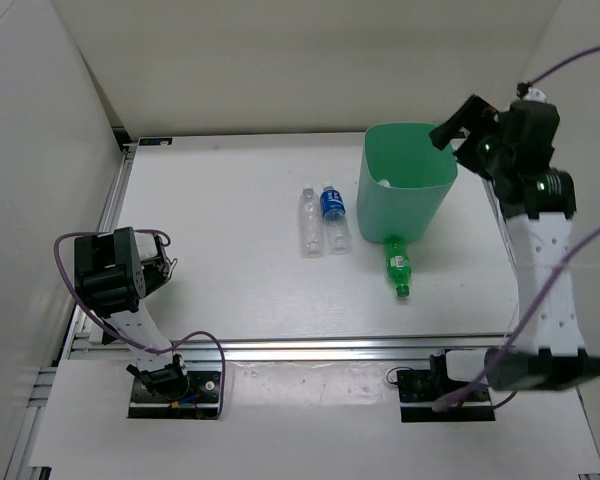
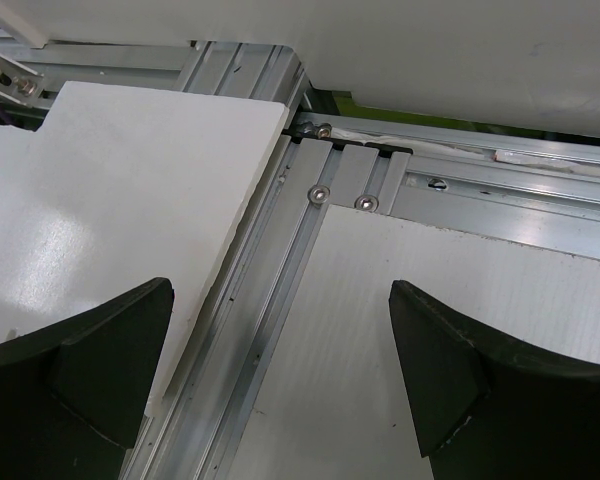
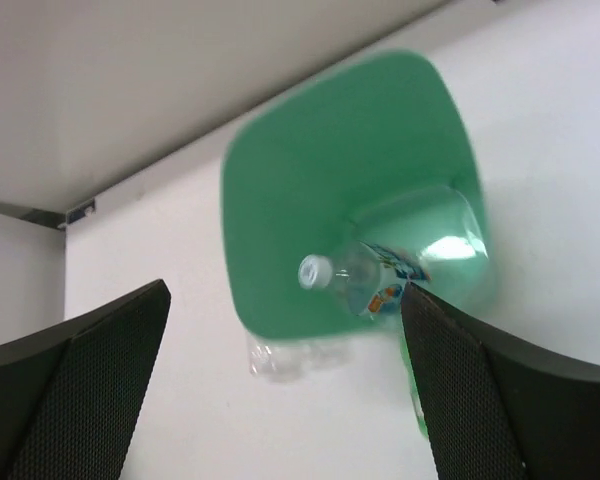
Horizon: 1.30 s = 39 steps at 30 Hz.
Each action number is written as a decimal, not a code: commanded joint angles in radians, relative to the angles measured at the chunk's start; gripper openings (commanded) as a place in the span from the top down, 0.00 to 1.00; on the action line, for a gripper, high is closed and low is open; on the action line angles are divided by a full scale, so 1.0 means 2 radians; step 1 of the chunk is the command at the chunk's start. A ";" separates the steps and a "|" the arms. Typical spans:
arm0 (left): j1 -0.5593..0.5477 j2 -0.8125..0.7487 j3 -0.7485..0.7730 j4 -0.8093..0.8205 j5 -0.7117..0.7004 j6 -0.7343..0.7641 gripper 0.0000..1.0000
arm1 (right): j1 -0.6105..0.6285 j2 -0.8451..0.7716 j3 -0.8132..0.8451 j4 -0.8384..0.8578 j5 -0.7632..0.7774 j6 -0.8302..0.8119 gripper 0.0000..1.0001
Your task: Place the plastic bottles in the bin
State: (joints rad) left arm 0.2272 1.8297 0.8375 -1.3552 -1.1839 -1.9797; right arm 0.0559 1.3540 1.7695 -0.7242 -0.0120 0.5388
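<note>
The mint-green bin (image 1: 405,185) stands at the back right of the table. The clear bottle with blue-red label (image 3: 372,282) lies inside it, white cap up (image 1: 385,183). The plain clear bottle (image 1: 309,220) and the blue-label bottle (image 1: 334,216) lie side by side left of the bin. The green bottle (image 1: 398,267) lies at the bin's near foot. My right gripper (image 1: 458,140) hovers open and empty above the bin's right rim (image 3: 285,300). My left gripper (image 1: 168,265) is open and empty at the table's left edge (image 2: 280,290).
White walls enclose the table on the left, back and right. An aluminium rail (image 2: 280,290) runs along the left edge under my left gripper. The green bottle shows blurred beside my right finger (image 3: 412,400).
</note>
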 commanded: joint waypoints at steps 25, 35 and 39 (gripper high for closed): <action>0.003 -0.003 0.008 -0.038 -0.001 -0.062 0.00 | 0.118 -0.137 -0.431 -0.001 0.038 -0.089 0.00; -0.002 0.002 0.145 -0.038 -0.025 0.180 0.00 | 0.118 -0.100 -0.441 0.020 0.054 -0.079 0.00; -0.019 -0.063 0.186 -0.038 0.010 0.285 0.00 | 0.118 -0.086 -0.447 0.034 0.065 -0.073 0.00</action>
State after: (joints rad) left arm 0.2142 1.8206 1.1648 -1.3384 -1.1847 -1.6192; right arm 0.2886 1.1759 0.8852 -0.7216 0.0853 0.3874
